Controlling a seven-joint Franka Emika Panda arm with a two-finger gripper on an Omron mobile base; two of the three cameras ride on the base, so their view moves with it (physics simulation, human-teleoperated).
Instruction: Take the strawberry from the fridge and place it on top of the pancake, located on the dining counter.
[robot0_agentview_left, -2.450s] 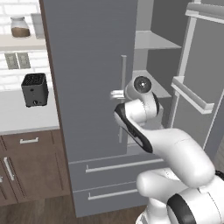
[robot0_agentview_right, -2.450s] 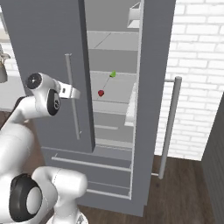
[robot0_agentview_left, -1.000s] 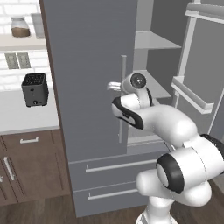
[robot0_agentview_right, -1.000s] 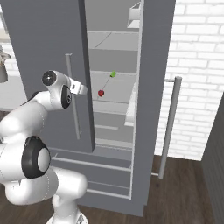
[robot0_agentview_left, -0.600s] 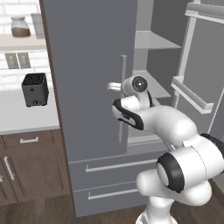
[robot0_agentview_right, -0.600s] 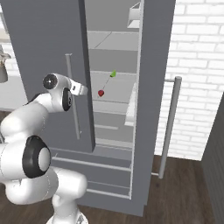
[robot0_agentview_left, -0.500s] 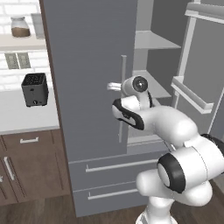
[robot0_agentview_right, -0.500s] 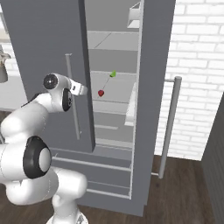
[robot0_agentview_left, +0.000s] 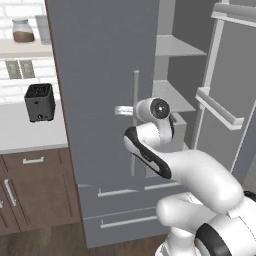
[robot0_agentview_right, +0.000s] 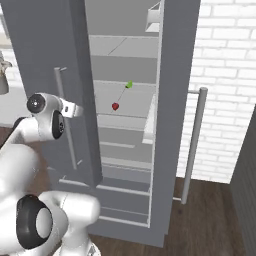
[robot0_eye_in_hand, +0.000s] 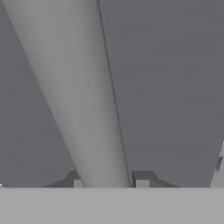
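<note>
Arm rises from base, elbow bent high, forearm reaching forward at mid-height. Wrist level, hand pointing straight ahead. Gripper (robot0_eye_in_hand: 107, 183) closed, its 2 fingers (robot0_eye_in_hand: 141, 178) clamped either side of a vertical bar that runs up between them in the hand view. Left base view: gripper (robot0_agentview_left: 131, 110) extends leftward from the round wrist joint. Right base view: gripper (robot0_agentview_right: 75, 109) extends rightward, fingertips level.
</note>
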